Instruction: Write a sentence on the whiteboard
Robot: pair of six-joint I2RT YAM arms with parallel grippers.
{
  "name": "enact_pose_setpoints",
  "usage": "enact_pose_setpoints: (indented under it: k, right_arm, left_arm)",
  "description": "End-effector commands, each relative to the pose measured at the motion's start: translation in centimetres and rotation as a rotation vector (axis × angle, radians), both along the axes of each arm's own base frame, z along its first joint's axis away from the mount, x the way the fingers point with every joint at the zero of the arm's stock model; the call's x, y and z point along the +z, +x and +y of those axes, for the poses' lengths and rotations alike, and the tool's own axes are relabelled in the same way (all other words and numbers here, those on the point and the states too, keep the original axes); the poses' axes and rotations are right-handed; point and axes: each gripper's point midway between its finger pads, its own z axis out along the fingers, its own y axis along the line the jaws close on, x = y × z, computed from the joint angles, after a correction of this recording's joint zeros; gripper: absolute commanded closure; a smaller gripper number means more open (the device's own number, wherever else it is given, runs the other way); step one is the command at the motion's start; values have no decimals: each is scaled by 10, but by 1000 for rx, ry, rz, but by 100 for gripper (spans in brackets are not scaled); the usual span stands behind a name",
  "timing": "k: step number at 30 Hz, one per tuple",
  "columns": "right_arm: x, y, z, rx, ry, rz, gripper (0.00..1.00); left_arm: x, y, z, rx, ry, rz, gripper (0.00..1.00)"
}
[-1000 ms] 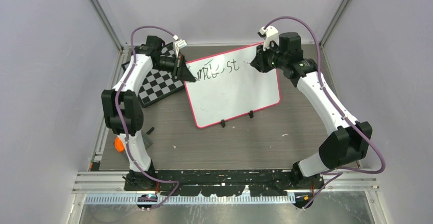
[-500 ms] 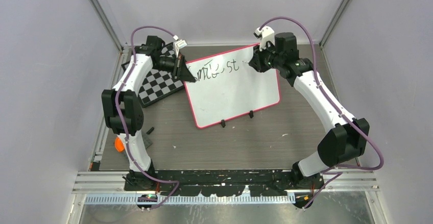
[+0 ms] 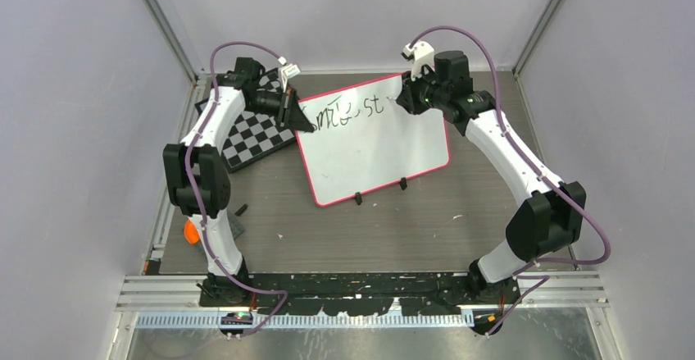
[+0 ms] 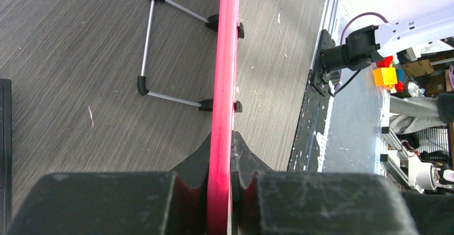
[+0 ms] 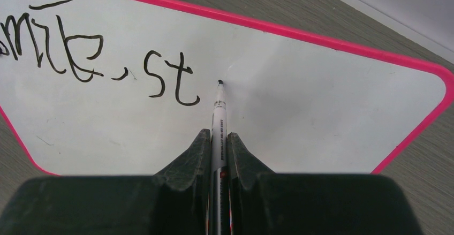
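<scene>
The whiteboard with a pink-red frame stands tilted at the back middle of the table. Black writing on its top line reads roughly "Smile, st"; in the right wrist view the writing is clear. My left gripper is shut on the board's left frame edge. My right gripper is shut on a white marker, whose black tip rests at the board just right of "st".
A black-and-white chessboard lies behind the whiteboard's left side. The board's wire stand rests on the dark wood table. An orange object and small black bits lie near the left arm.
My right gripper has moved left with the marker, toward the spot right of "st". The left gripper and the whiteboard have not moved.
</scene>
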Motion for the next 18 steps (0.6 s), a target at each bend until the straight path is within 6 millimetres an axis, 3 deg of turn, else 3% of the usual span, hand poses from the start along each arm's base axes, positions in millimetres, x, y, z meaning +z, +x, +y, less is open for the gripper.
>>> enact_pose_setpoints:
  k: [1, 18]
  right_arm:
    - [33, 12, 5, -4, 13, -107, 100]
    - [21, 4, 15, 50, -8, -65, 100]
  left_arm:
    - [-7, 5, 0, 5, 59, -26, 100]
    - [-8, 4, 0, 1, 63, -32, 100]
